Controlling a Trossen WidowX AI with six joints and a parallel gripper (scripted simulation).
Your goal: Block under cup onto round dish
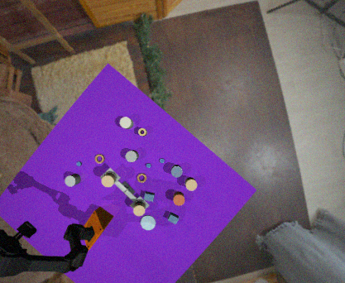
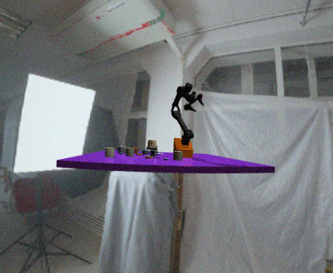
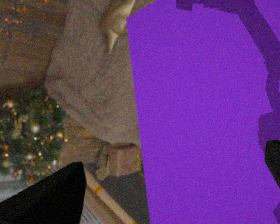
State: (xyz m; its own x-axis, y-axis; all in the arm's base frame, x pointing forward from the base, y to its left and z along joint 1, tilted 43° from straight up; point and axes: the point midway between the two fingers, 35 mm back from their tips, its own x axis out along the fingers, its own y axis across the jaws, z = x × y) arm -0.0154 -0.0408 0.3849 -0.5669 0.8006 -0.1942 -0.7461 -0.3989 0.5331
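Two tan cups stand on the balance [image 1: 124, 188] [image 2: 153, 152], one cup [image 1: 107, 179] on its upper-left end and the other cup [image 1: 139, 210] on its lower-right end in the top view. Any block under them is hidden. A pale blue disc [image 1: 148, 223], apparently the round dish, lies beside the lower-right cup, with nothing visible on it. In the exterior view the cups overlap, and the balance's tilt is unclear. My gripper [image 2: 198, 107] [image 3: 177, 163] is open and empty, raised high beyond the orange base, well away from the cups.
Cylinders stand around the balance, including a white one [image 1: 125, 122], grey ones [image 1: 131, 155] [image 1: 70, 180] and an orange one [image 1: 179, 199]. Rings [image 1: 99, 155] and small blue pieces [image 1: 79, 164] lie between them. Blue-grey boxes [image 1: 149, 196] [image 1: 173, 218] lie near the balance and dish.
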